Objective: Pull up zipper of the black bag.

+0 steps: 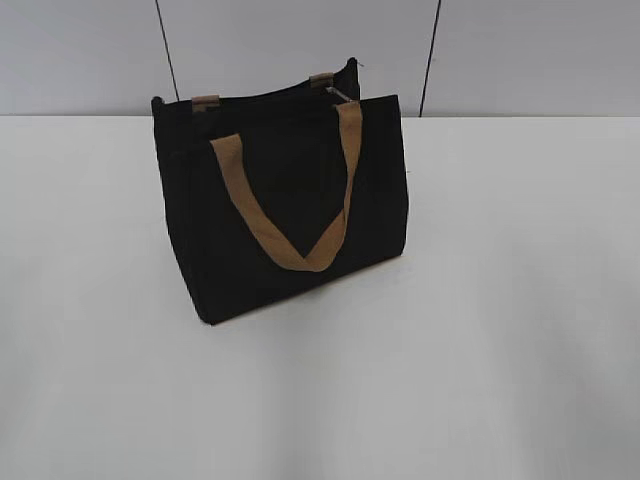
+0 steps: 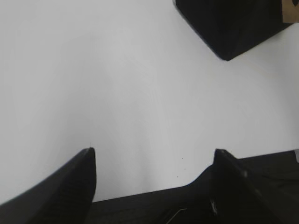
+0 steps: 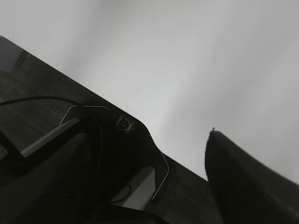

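Note:
The black bag (image 1: 280,200) stands upright on the white table, left of centre, a tan strap handle (image 1: 300,215) hanging down its front. The zipper (image 1: 290,97) runs along the top edge, with a small silvery pull (image 1: 339,93) near the right end. Neither gripper shows in the exterior view. In the left wrist view my left gripper (image 2: 154,150) is open and empty, well above the table, with a bottom corner of the bag (image 2: 229,28) far ahead at the upper right. My right gripper (image 3: 148,135) is open and empty; the bag is out of its view.
The white table (image 1: 500,350) stretches wide around the bag. A grey panelled wall (image 1: 520,50) stands behind it. A dark surface with cables (image 3: 42,116) lies below the table's near edge under both grippers.

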